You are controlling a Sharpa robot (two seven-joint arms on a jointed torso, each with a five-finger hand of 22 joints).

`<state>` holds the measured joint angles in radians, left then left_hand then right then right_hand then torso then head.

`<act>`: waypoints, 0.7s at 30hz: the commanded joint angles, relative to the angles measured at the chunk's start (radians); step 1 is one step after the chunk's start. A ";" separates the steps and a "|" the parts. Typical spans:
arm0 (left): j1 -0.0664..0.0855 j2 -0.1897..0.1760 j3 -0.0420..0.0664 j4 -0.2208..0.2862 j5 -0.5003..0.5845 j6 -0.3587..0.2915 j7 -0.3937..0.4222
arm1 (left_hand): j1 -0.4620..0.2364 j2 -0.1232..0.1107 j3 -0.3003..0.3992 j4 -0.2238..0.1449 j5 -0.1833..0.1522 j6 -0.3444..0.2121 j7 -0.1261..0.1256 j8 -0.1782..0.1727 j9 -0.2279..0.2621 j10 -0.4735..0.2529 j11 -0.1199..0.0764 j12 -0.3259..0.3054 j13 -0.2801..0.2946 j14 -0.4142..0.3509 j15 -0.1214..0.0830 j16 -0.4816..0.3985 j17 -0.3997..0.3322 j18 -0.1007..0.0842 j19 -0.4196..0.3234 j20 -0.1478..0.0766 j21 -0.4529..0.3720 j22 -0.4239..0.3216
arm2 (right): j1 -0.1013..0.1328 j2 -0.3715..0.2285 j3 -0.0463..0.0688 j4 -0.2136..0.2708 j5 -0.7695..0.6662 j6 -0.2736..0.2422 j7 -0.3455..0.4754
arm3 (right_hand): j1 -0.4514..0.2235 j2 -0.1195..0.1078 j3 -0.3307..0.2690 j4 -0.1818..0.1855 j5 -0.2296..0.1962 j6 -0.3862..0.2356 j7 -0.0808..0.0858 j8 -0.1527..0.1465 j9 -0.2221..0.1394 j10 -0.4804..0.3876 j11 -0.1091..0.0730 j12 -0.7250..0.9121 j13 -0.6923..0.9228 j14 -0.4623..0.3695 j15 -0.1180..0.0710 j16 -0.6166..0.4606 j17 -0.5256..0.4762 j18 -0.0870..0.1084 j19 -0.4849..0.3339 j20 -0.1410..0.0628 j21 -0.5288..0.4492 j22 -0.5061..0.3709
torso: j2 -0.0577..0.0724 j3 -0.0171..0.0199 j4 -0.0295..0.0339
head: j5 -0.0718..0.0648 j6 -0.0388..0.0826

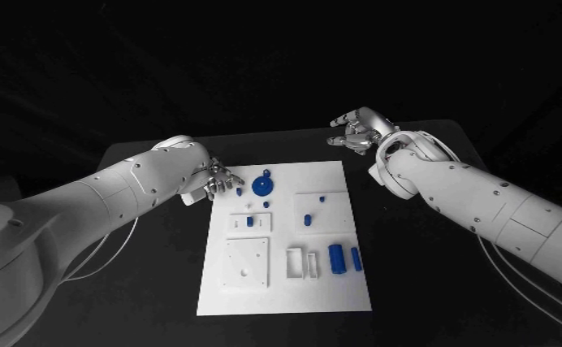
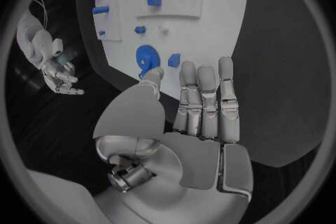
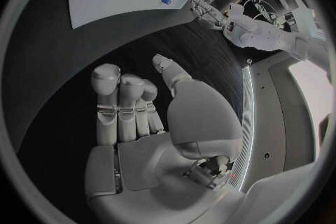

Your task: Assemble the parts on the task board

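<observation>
The task board (image 1: 285, 237) lies mid-table; its round blue part (image 1: 262, 184) sits at twelve o'clock, likely light, rigid, slick plastic, best pinched at its rim. The left hand (image 1: 218, 180) hovers beside it, fingers apart, empty; the right hand (image 1: 358, 132), loosely curled, holds nothing.

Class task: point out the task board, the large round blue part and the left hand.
task board (image 1: 334, 294), head view, bare near corner.
large round blue part (image 1: 264, 185), head view, its disc.
left hand (image 1: 215, 179), head view, its fingers.

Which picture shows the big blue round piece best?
The left wrist view: the round piece is close, just past the left hand. The head view shows it small on the board; the right wrist view shows it far off.
</observation>
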<state>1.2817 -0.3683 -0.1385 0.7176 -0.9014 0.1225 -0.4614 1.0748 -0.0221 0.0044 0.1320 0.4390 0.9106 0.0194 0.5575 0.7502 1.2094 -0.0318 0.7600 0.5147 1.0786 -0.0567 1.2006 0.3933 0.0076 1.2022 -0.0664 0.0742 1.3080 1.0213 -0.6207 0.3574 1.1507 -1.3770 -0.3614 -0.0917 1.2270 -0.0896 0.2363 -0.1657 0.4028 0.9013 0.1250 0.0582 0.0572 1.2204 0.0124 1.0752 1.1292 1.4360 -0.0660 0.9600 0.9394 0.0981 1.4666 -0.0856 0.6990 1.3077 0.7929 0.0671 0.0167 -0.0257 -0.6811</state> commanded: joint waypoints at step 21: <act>-0.011 0.012 -0.006 -0.008 -0.014 0.045 0.025 | 0.001 -0.008 -0.003 0.015 -0.008 -0.010 0.017 -0.043 -0.100 -0.022 0.011 0.001 -0.013 -0.017 0.008 0.001 -0.017 -0.008 -0.012 0.001 -0.003 0.010 | 0.000 0.004 0.001 0.002 0.003 -0.002 0.003 | -0.009 0.002 0.006 -0.001 0.006 -0.002 0.000 0.000 0.001 0.000 -0.004 -0.006 -0.001 0.004 -0.001 -0.005 0.000 0.010 0.055 0.001 -0.001 0.066 | 0.002 -0.0004 0.0002 | -0.004 -0.004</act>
<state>1.2718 -0.3597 -0.1444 0.7091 -0.9138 0.1483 -0.4500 1.0708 -0.0262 0.0029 0.1466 0.4365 0.8998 0.0302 0.5160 0.6529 1.1916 -0.0211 0.7598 0.5027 1.0698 -0.0480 1.2005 0.3774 0.0076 1.1965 -0.0650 0.0742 1.3077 1.0214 -0.6178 0.3574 1.1509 -1.3767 -0.3617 -0.0918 1.2270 -0.0896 0.2364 -0.1657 0.4028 0.9013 0.1250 0.0583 0.0571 1.2204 0.0125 1.0752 1.1292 1.4361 -0.0660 0.9601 0.9395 0.1002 1.4666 -0.0856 0.6990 1.3075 0.7937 0.0661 0.0176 -0.0289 -0.6846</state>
